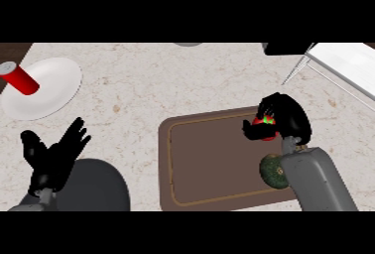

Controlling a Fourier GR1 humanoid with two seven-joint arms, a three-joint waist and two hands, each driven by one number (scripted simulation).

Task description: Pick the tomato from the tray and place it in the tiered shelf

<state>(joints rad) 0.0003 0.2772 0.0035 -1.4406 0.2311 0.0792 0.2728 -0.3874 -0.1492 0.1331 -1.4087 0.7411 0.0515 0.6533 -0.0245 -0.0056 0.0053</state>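
Right hand (280, 119) curls round the tomato (264, 122) over the tray's (209, 163) far right edge; lift clear before swinging far-right toward the tiered shelf (344, 59); left hand (53, 149) rests open.

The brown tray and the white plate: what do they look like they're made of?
The tray looks like matte wood or plastic: flat brown, with a thin lighter line inside its rim. The plate looks like smooth glazed ceramic, plain white with soft shading. Neither can be told for sure.
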